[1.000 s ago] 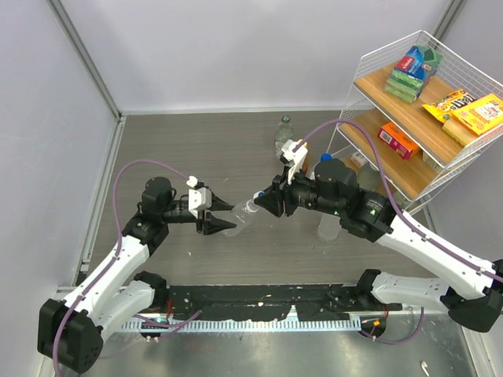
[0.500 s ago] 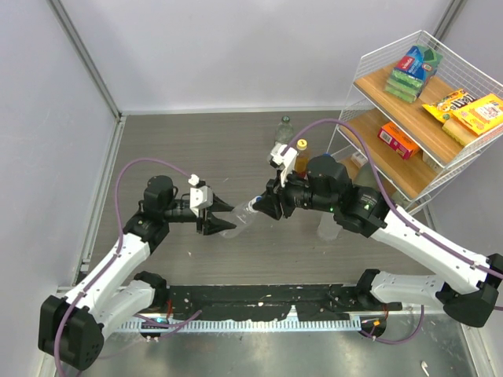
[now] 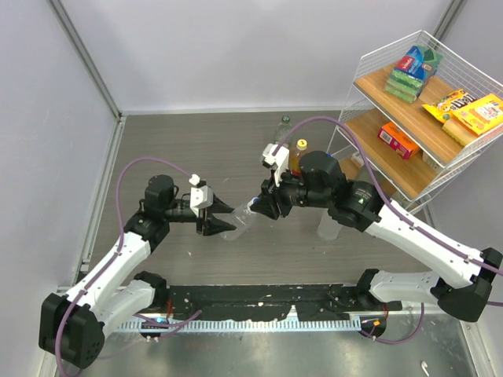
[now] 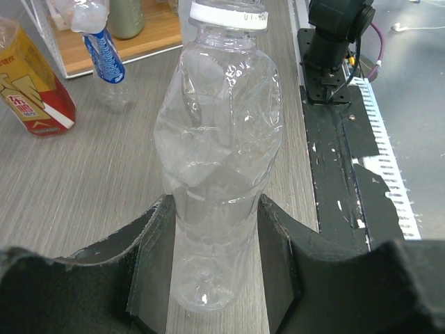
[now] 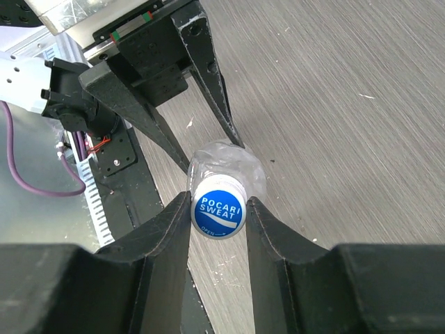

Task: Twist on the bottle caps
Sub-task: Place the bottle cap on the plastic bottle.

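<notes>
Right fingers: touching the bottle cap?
Touching. Right wrist view: both fingers press the cap on its sides, no gap showing.

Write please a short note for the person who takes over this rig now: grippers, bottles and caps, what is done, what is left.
Left gripper: shut on the lower body of the clear bottle, held between the two arms.
Right gripper: shut on the white cap, which sits on that bottle's neck.
Done: the cap is on the neck; whether it is tight cannot be seen. The amber bottle behind the right arm carries a yellow cap.
Left: probably finish turning this cap, then set the bottle down. Check the back bottle and the near bottle beside the right arm; their caps are not clear from here.
</notes>
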